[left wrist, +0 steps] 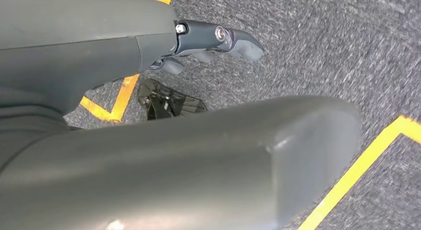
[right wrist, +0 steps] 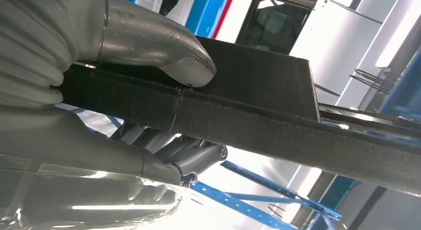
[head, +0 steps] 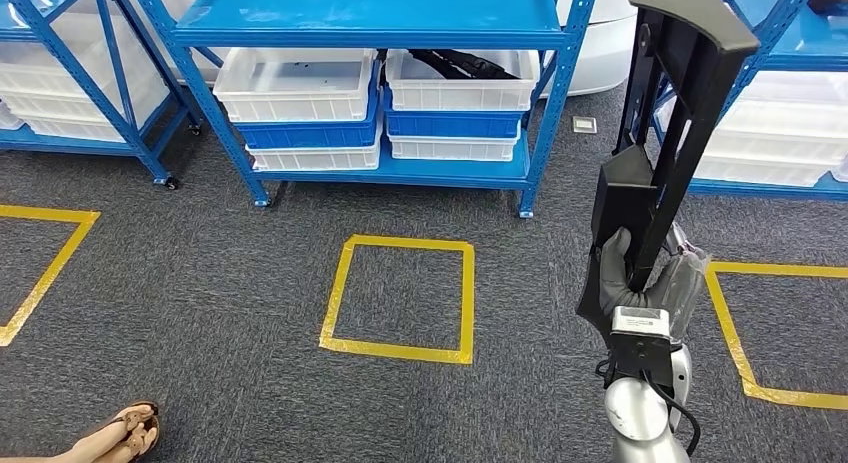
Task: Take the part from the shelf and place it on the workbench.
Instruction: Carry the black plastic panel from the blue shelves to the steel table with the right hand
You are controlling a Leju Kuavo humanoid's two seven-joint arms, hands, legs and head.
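Observation:
A long black part (head: 667,113) stands nearly upright at the right of the head view, its upper end in front of the blue shelf. My right hand (head: 640,278) grips its lower end, thumb across the near face. In the right wrist view the thumb (right wrist: 164,46) presses on the part's black bar (right wrist: 278,120) and the fingers (right wrist: 193,158) wrap underneath. My left hand (left wrist: 208,43) hangs over the carpet with its fingers loosely apart and nothing in them. A second black part (head: 462,63) lies in a white bin on the low shelf.
Blue shelving (head: 370,28) with white bins (head: 295,83) and blue bins stands ahead. Yellow tape squares (head: 400,298) mark the grey carpet. A person's sandalled feet (head: 125,433) are at the lower left. More shelving (head: 790,83) stands at the right.

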